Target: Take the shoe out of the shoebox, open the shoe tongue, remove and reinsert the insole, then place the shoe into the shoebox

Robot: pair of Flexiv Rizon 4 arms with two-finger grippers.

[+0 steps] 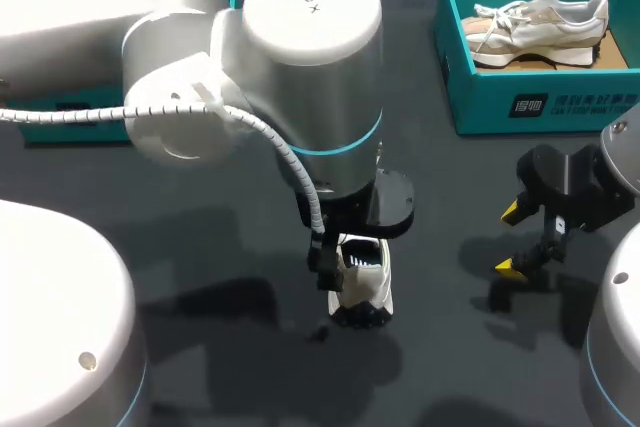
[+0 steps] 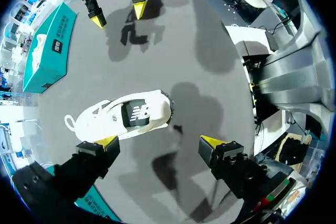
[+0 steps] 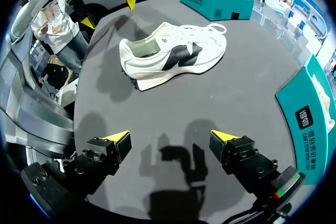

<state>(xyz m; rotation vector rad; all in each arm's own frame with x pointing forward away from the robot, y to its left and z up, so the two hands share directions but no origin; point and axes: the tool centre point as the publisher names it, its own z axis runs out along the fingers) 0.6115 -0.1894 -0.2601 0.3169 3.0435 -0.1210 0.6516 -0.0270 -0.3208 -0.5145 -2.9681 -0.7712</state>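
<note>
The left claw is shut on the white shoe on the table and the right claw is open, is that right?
No. The left claw is open, not shut on the white shoe: the left wrist view shows one finger well clear of it. The right claw is indeed open.

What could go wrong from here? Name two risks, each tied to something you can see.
The left gripper is open over the shoe, which sits nearer one finger than the other; closing might push it aside instead of gripping it. The right gripper hangs open close by; reaching in together, the two could collide.
</note>
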